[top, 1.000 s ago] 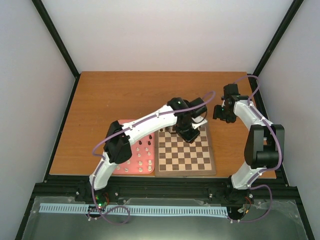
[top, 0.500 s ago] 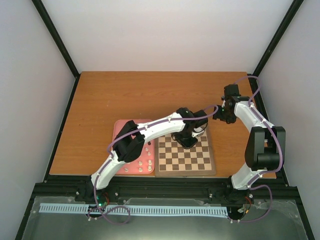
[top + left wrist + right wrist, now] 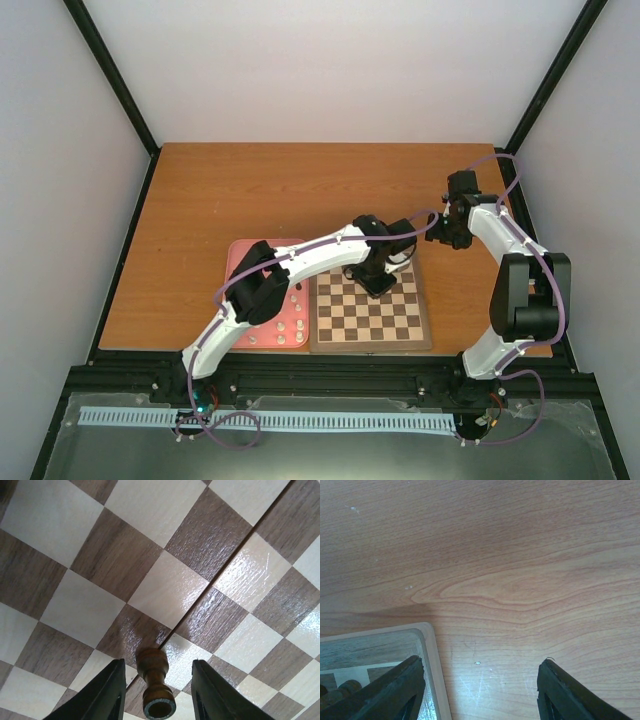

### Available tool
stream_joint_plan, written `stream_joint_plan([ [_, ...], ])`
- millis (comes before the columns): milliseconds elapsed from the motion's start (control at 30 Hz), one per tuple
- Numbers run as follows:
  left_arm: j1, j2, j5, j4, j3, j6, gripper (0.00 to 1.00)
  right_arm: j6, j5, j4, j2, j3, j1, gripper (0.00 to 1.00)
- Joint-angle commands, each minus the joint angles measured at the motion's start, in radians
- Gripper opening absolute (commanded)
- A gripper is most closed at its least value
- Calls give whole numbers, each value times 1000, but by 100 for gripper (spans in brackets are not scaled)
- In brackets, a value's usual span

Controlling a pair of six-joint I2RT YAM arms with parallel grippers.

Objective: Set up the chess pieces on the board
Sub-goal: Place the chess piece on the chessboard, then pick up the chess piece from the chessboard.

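Item: small turned dark-brown wooden chess piece (image 3: pixel 152 672), standing upright on the checkered wooden chessboard (image 3: pixel 165 587), between the left pincer (image 3: pixel 158 682) jaws, which are sitting narrowly parted and clear of it on both sides. You are likely releasing: be lifting straight up, brushing neither side. Right pincer (image 3: pixel 480 690) is hanging wide and empty over the wooden worktop (image 3: pixel 520 580). Labels, writing: none showing.
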Motion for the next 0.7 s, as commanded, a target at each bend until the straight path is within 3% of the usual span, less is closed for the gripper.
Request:
stream_joint_plan([
  [0, -3, -22, -6, -24, 58, 27, 46, 8, 4, 6, -36, -8, -6, 61],
  [233, -2, -186, -4, -46, 79, 36, 72, 6, -10, -37, -90, -4, -7, 63],
  [400, 46, -320, -64, -50, 69, 5, 78, 1, -28, -97, -173, -37, 0, 64],
  [667, 476, -577, 5, 66, -176, -81, 81, 14, 7, -244, -251, -38, 194, 65],
])
